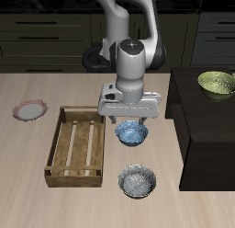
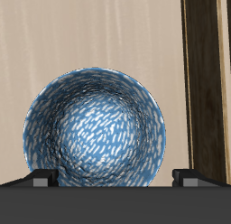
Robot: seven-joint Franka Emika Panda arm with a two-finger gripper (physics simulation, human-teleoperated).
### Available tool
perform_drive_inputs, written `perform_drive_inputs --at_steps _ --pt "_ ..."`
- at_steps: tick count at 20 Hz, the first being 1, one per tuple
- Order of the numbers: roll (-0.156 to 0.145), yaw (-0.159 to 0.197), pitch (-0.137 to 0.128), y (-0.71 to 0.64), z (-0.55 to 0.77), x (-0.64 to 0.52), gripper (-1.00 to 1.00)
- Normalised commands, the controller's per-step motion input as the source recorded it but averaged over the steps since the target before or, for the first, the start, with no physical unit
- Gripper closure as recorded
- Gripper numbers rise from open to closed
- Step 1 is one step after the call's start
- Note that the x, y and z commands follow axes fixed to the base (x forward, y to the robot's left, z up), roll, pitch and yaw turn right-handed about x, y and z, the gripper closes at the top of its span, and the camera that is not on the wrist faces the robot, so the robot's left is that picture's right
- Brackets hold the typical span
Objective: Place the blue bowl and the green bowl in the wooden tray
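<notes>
The blue bowl (image 1: 131, 132) stands upright on the table beside the wooden tray (image 1: 64, 164), outside it. My gripper (image 1: 131, 120) hangs right above the bowl, open and empty. In the wrist view the blue bowl (image 2: 95, 128) fills the middle, and my gripper (image 2: 115, 178) shows only its two fingertips (image 2: 38, 178), spread wide; they seem to be above the rim and apart from it. The green bowl (image 1: 217, 82) sits on the dark raised block at the table's side, far from the gripper. The tray holds nothing.
A grey-white speckled bowl (image 1: 138, 181) stands near the front edge, just in front of the blue bowl. A pink plate (image 1: 29, 109) lies beside the tray. The dark block (image 1: 197, 131) runs along the table's side; the tray's edge (image 2: 206, 83) shows in the wrist view.
</notes>
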Motion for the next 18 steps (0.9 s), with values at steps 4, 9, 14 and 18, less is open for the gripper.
perform_drive_inputs --at_steps 4,9,14,18 --pt "-0.002 -0.004 0.026 0.0 -0.16 0.02 -1.0" --pt "-0.006 -0.013 0.015 -0.05 -0.08 0.0 -1.0" --pt "-0.004 -0.003 0.02 -0.02 -0.11 -0.01 -1.0" --pt "-0.012 -0.007 0.029 -0.05 -0.12 0.0 -1.0"
